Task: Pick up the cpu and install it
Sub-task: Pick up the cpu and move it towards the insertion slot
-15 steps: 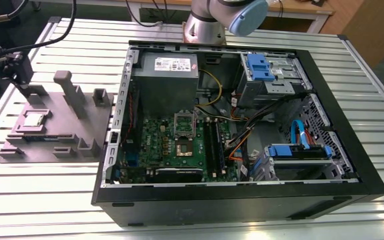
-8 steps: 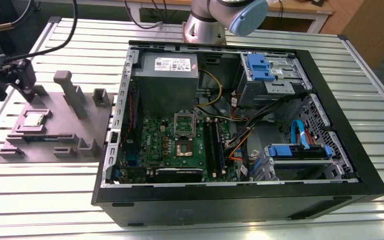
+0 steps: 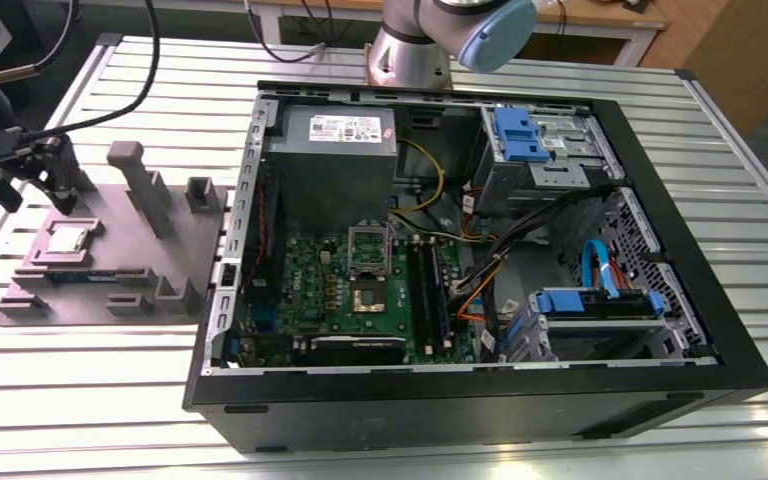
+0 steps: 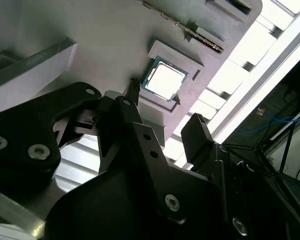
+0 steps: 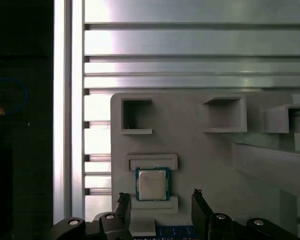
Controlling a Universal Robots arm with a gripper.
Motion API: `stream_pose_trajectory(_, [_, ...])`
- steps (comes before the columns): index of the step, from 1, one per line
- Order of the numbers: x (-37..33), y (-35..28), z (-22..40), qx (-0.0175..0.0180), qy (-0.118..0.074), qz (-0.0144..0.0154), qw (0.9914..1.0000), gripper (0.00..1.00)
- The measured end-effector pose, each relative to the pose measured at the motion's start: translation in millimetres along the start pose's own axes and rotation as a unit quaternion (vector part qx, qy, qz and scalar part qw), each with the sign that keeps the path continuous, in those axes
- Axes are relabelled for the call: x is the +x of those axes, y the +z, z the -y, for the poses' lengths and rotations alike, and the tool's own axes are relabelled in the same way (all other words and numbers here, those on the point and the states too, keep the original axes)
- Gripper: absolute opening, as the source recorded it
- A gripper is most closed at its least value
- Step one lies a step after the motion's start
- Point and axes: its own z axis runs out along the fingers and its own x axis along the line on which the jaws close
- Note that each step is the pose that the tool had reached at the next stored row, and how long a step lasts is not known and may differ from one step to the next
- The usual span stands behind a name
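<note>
The claw (image 4: 164, 102), fingers spread, hovers near the cpu (image 4: 163, 80) seated in its grey holder (image 4: 105, 40).

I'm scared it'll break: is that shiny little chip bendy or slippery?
The cpu looks like a flat metal-topped square, so probably stiff. Its shiny top may be slippery. Small and thin, it's likely light.

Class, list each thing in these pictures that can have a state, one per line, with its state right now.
cpu: lying flat in its pocket on the grey holder, not gripped.
gripper: open, close to the cpu, not touching it.
computer case: lying on its side, side panel off.
socket: looks open, no chip in it.
memory sticks: seated in their slots.
</note>
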Motion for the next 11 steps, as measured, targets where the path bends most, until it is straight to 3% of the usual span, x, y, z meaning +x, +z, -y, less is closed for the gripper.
stream_pose_trajectory(5, [0.1,8.7,0.4,0.0,0.0,0.0001,1.0,0.6])
stream_pose_trajectory(11, [0.2,8.9,0.5,0.0,0.0,0.0,1.0,0.6])
